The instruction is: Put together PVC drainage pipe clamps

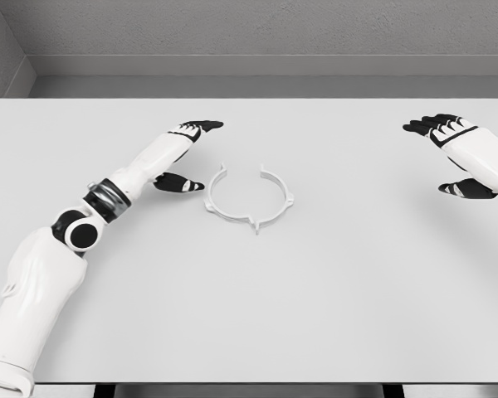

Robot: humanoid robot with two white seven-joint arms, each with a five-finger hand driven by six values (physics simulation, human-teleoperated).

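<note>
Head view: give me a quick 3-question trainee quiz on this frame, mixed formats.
1. True or false: the left hand is gripping the pipe clamp.
2. Multiple choice: where does the clamp ring's open gap face? A) toward the far edge of the table B) toward the robot C) toward the right hand
3. Fill in: the hand nearer the clamp is the ____ one.

Key:
1. False. Its fingers are spread and hold nothing; the hand sits just left of the clamp.
2. A.
3. Left. The right hand is far off at the picture's right edge, also open.
</note>
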